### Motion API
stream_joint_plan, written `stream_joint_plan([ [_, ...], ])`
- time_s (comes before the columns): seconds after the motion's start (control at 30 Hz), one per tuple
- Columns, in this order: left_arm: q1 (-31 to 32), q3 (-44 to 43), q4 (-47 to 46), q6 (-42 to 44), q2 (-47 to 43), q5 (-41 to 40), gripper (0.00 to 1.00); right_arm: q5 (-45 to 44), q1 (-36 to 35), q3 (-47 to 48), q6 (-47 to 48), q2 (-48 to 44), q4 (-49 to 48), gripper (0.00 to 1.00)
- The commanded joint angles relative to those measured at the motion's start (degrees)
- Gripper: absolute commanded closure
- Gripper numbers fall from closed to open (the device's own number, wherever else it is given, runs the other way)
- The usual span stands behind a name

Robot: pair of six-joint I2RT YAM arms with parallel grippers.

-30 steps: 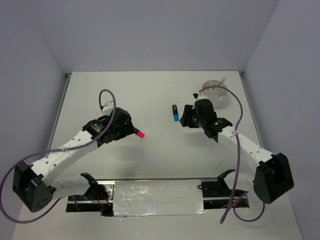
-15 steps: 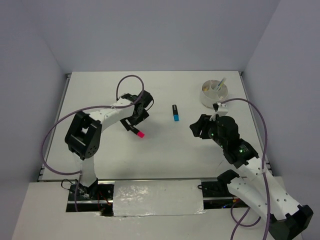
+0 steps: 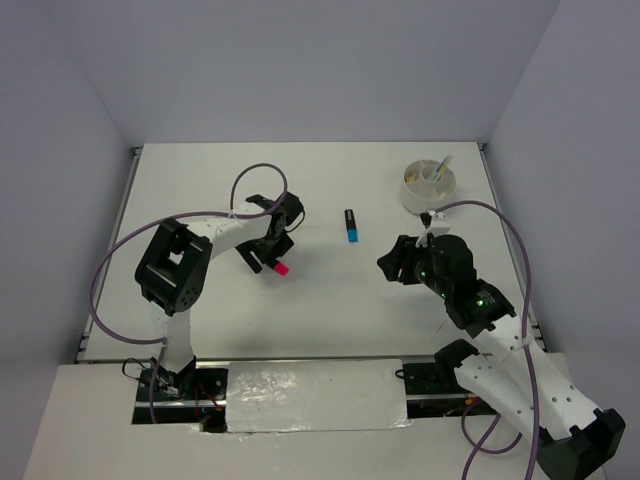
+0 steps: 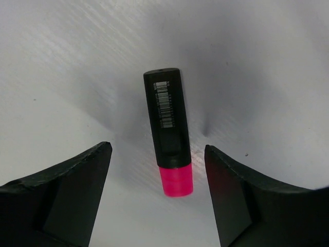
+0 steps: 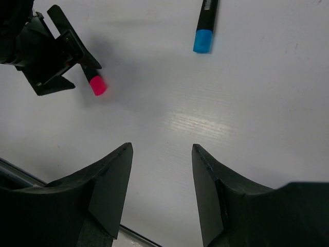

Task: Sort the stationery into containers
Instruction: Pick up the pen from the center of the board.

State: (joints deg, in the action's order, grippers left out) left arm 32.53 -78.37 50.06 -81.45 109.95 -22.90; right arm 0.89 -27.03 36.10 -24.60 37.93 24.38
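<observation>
Left wrist view looks straight down on the pink highlighter (image 4: pixel 165 118), lying flat on the surface (image 4: pixel 267 62) with its black body away from the camera and its pink cap towards it. The left tool (image 4: pixel 157 154) straddles it with its jaws spread and a clear gap on each side, so nothing is gripped yet. From above, this tool hangs left of centre, well apart from the bowl (image 3: pixel 410 195) at the far right corner. The bowl holds a few items too small to name. The blue highlighter (image 3: pixel 350 225) lies loose near mid-surface, between the two arms. The right tool (image 5: pixel 162 149) hovers over bare surface with its jaws apart and empty; the blue highlighter lies ahead of it, not between its fingers.

The step in hand, as I judge it, is picking up the pink highlighter. The next move calls for the left tool to drop until its fingers flank the black body, close squarely across the barrel, lift, and carry it across to the right tool to hand it over. The highlighter sits nearer one finger than the other, so closing may nudge it sideways. The blue highlighter is left to sort, and the right arm looks the closer one for it.
</observation>
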Motion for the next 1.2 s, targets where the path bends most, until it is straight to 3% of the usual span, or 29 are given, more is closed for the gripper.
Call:
stream_joint_plan([
  [0.0, -0.8, 1.19, -2.15, -0.82, 1.4, 0.57, 0.16, 1.22, -0.48, 0.2, -0.01, -0.58, -1.35, 0.42],
  [0.07, -1.07, 2.07, -3.04, -0.9, 1.23, 0.74, 0.24, 1.75, -0.48, -0.06, -0.71, -0.93, -1.53, 0.42],
  [0.13, -1.16, 4.01, -4.79, -0.99, 0.88, 1.01, 0.4, 3.41, -0.48, -1.02, -1.5, -1.28, -3.01, 0.42],
  [0.3, -1.77, 7.26, -8.14, -0.38, 1.58, 2.59, 0.53, 7.9, -0.57, -2.96, -3.35, 0.29, -6.89, 0.42],
  [0.37, -2.3, 7.79, -9.62, 0.15, 1.93, 3.99, 0.73, 10.0, -1.01, -3.49, -4.31, 0.83, -8.82, 0.42],
  [0.43, -2.39, 9.19, -10.94, 0.41, 1.5, 5.92, 1.0, 11.15, -1.62, -4.27, -5.63, 1.27, -11.28, 0.42],
  [0.67, 0.24, 14.29, -16.92, -1.77, -10.25, 9.27, 1.0, 15.29, -5.3, -9.11, -10.99, 4.68, -23.92, 0.41],
  [0.9, 6.13, 20.79, -23.51, -12.14, -25.3, 9.44, 1.0, 6.42, -12.78, -11.49, -12.84, 12.59, -41.57, 0.38],
  [1.17, 7.81, 24.84, -29.32, -17.51, -34.53, 13.05, 1.0, -7.18, -25.17, -7.8, -11.09, 23.31, -51.09, 0.41],
])
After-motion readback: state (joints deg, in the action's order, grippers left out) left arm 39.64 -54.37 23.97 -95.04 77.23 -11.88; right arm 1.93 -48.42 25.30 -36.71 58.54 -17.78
